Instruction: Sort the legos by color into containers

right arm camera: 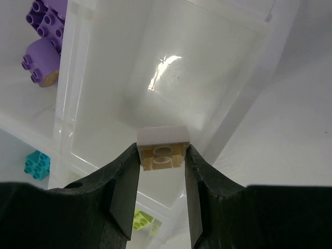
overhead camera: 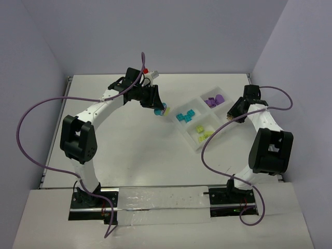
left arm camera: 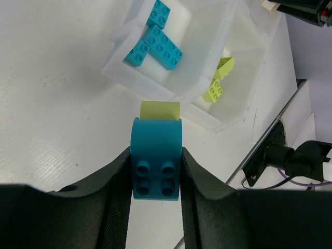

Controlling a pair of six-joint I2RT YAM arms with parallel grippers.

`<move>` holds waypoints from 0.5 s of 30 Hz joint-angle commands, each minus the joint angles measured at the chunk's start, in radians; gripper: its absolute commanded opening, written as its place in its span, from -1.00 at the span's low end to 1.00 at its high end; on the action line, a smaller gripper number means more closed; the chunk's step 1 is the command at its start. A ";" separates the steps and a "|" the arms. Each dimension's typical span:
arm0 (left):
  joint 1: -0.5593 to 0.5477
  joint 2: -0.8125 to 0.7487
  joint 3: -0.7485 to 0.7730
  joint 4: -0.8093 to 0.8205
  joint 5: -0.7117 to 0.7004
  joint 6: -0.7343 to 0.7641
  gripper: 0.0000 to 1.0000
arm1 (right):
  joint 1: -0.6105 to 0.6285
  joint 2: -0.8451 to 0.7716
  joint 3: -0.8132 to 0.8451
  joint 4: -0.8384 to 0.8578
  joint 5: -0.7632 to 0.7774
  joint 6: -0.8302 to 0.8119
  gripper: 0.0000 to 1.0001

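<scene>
My left gripper (left arm camera: 155, 168) is shut on a stacked pair: a cyan brick (left arm camera: 155, 158) with a lime green brick (left arm camera: 160, 110) on its far end. It holds the pair above the table, just left of the clear tray (overhead camera: 187, 138). My right gripper (right arm camera: 162, 155) is shut on a whitish brick with a tan underside (right arm camera: 162, 142), over an empty compartment of the tray (right arm camera: 171, 78). The tray's other compartments hold cyan bricks (overhead camera: 184, 116), lime bricks (overhead camera: 201, 130) and purple bricks (overhead camera: 213, 100). In the top view the left gripper (overhead camera: 159, 109) and right gripper (overhead camera: 229, 117) flank the tray.
Purple cables loop off both arms (overhead camera: 31, 111). The tray's near wall (left arm camera: 155, 93) lies just beyond the held pair. The table's right edge (left arm camera: 270, 129) and the right arm's base (left arm camera: 290, 161) lie past the tray. White walls enclose the table.
</scene>
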 commanded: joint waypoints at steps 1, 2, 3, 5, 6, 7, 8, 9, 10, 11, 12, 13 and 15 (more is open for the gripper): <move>-0.007 0.005 0.036 -0.003 -0.019 0.021 -1.00 | 0.002 0.047 0.071 0.056 0.002 0.005 -0.97; -0.007 0.006 0.037 -0.003 -0.020 0.020 -1.00 | 0.001 0.057 0.079 0.056 0.003 0.005 -0.96; -0.008 0.006 0.040 -0.003 -0.020 0.020 -0.99 | 0.002 0.067 0.085 0.057 0.002 0.005 -0.95; -0.010 0.010 0.049 -0.007 -0.024 0.016 -0.99 | 0.003 0.084 0.106 0.065 -0.005 0.006 -0.82; -0.010 0.014 0.057 -0.008 -0.025 0.015 -0.99 | 0.003 0.090 0.112 0.065 -0.004 0.006 -0.76; -0.012 0.016 0.063 -0.010 -0.027 0.015 -0.99 | 0.002 0.095 0.117 0.063 -0.001 0.006 -0.61; -0.014 0.018 0.068 -0.012 -0.030 0.013 -0.99 | 0.001 0.099 0.120 0.063 0.002 0.005 -0.40; -0.017 0.020 0.074 -0.012 -0.032 0.011 -0.99 | 0.001 0.103 0.125 0.061 0.005 0.002 -0.18; -0.022 0.020 0.078 -0.012 -0.036 0.009 -1.00 | 0.001 0.107 0.128 0.054 0.006 0.000 0.17; -0.026 0.023 0.084 -0.014 -0.041 0.007 -1.00 | 0.001 0.109 0.132 0.049 0.009 -0.002 0.29; -0.027 0.025 0.089 -0.015 -0.043 0.005 -1.00 | 0.001 0.110 0.135 0.046 0.011 -0.003 0.37; -0.034 0.029 0.098 -0.022 -0.053 0.008 -1.00 | 0.001 0.108 0.138 0.043 0.013 -0.005 0.41; -0.063 0.045 0.131 -0.056 -0.098 0.026 -0.99 | 0.001 0.095 0.144 0.037 0.015 -0.011 0.49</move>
